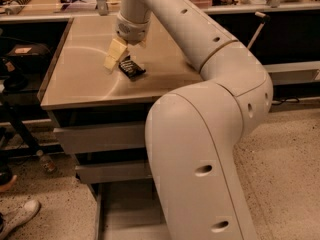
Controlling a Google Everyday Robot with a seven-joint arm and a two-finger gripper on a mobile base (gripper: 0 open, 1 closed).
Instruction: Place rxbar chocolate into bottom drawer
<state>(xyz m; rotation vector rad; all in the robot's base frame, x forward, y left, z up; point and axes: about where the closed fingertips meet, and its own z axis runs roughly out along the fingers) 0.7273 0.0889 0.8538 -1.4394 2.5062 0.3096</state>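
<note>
The rxbar chocolate (133,68), a small black bar with pale lettering, lies flat on the light brown countertop (80,84). My gripper (121,64) hangs from the wrist right above it, open, with its cream left finger (114,54) just left of the bar's near end. The bar lies on the counter and is not held. The bottom drawer (125,211) is pulled out near the floor, below two shut grey drawer fronts (100,136). My arm's big white body hides its right part.
My arm's white links (210,134) fill the right half of the view and cover the counter's right side. A dark cart (15,69) stands at the left, with a bottle (46,162) and a shoe (20,216) on the floor.
</note>
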